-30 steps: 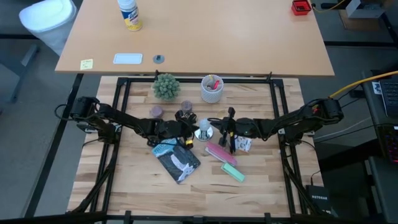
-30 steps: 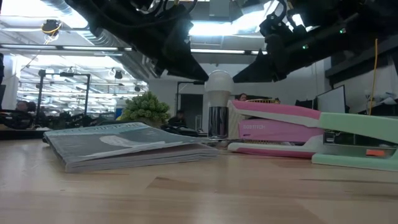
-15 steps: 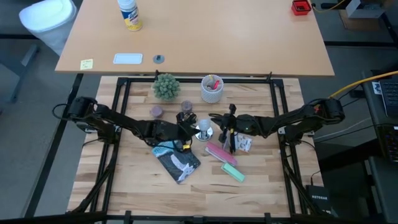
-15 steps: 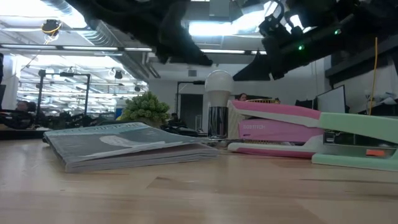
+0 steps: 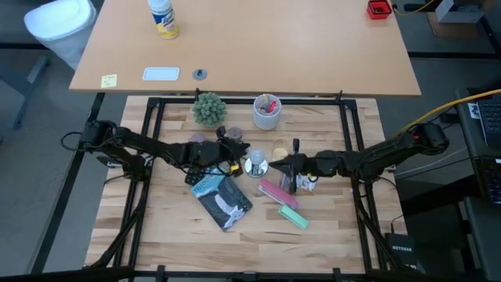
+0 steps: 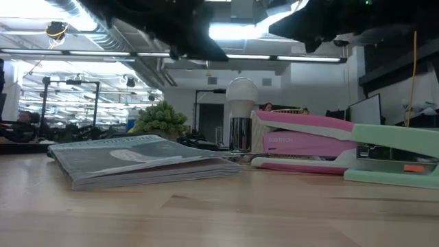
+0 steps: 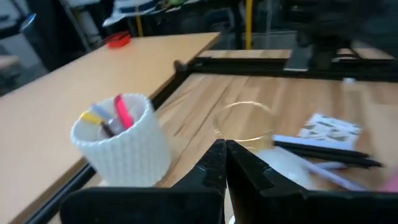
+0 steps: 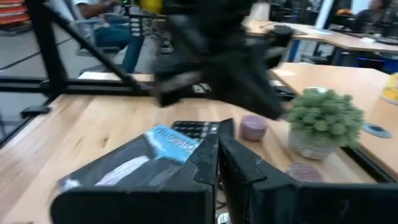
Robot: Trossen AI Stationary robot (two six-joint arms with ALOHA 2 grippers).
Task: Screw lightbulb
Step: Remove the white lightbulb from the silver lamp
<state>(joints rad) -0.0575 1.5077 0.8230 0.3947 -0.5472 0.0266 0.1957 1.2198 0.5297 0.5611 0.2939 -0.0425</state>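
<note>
The lightbulb (image 5: 255, 165) is small, round and glossy white. It stands upright in a silvery lamp holder (image 6: 240, 134) on the wooden table, between my two grippers. My left gripper (image 5: 237, 154) is shut and empty just to the bulb's left, raised above the table. In the left wrist view the bulb shows as a white blur (image 7: 284, 167) beyond the gripper (image 7: 224, 157). My right gripper (image 5: 276, 164) is shut and empty to the bulb's right, also raised. It shows in the right wrist view (image 8: 217, 148). I see no black socket or cord.
A grey-blue book (image 5: 222, 201), a pink stapler (image 5: 275, 193) and a green stapler (image 5: 293, 217) lie near the bulb. A clear amber glass (image 7: 244, 122), a white cup with pink items (image 5: 267, 111) and a small plant (image 5: 209, 108) stand behind. A patterned box (image 5: 307, 182) lies under my right arm.
My right gripper has drawn back from the bulb toward the table's right edge and risen. My left gripper has risen and drawn a little away from the bulb toward the far left. The bulb has stayed upright in place.
</note>
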